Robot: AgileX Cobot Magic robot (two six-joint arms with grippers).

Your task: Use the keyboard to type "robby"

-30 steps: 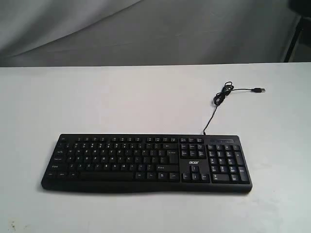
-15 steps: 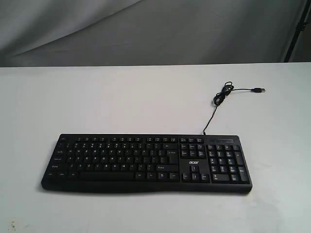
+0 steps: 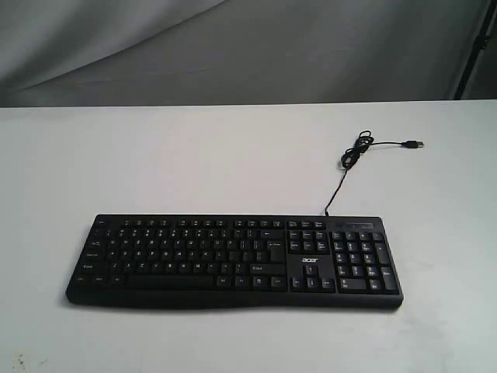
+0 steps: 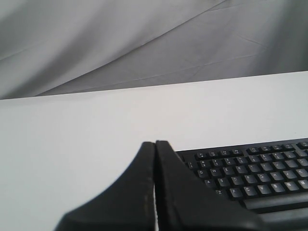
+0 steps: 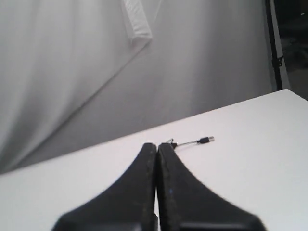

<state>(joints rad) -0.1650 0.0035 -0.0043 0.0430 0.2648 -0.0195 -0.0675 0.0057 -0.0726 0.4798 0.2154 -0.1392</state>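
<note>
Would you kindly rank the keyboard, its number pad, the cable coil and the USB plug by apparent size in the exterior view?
Largest to smallest:
1. keyboard
2. number pad
3. cable coil
4. USB plug
None look alike.

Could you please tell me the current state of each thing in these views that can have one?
keyboard: flat on the table, keys up, nothing touching it.
USB cable: loosely bunched on the table, its plug lying free, not plugged in.
left gripper: shut, empty.
right gripper: shut, empty.
</note>
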